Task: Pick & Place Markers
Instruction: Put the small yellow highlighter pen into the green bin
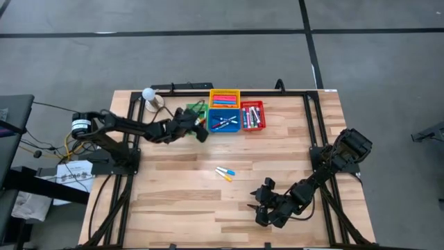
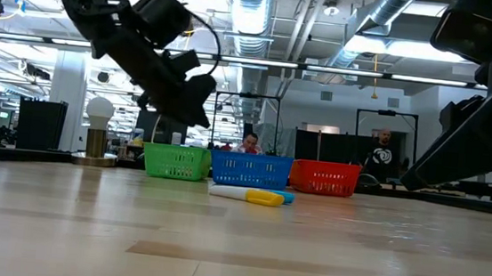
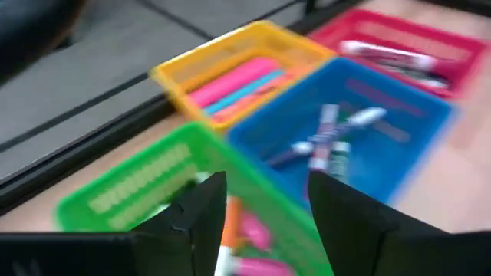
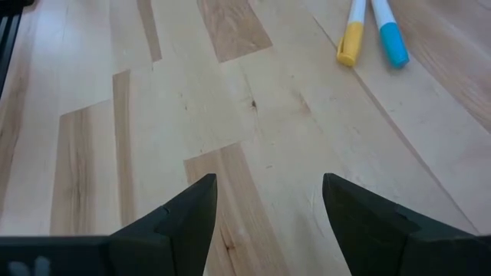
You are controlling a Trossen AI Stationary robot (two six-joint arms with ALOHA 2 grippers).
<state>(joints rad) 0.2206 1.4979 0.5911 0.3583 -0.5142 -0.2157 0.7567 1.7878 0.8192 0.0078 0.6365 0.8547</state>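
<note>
Two markers lie side by side on the bare wood near the table's middle, one with a yellow cap (image 4: 351, 40) and one with a blue cap (image 4: 391, 38), also seen in the high view as the loose markers (image 1: 224, 173). Four small baskets stand at the far edge: green (image 1: 193, 111), yellow (image 1: 224, 98), blue (image 1: 225, 122), red (image 1: 252, 116). All four hold markers. My left gripper (image 3: 265, 188) hovers open above the green basket (image 3: 130, 192), with pink and orange markers (image 3: 245, 241) lying in the basket below it. My right gripper (image 4: 268, 188) is open above bare wood, nearer the table's front than the loose markers.
A white ball on a small stand (image 1: 148, 95) sits at the far left, beside the green basket. Black frame rails (image 1: 313, 132) run along the table's sides and far edge. People (image 2: 382, 152) show in the room beyond. Bare wood (image 1: 180, 201) spans the table's near half.
</note>
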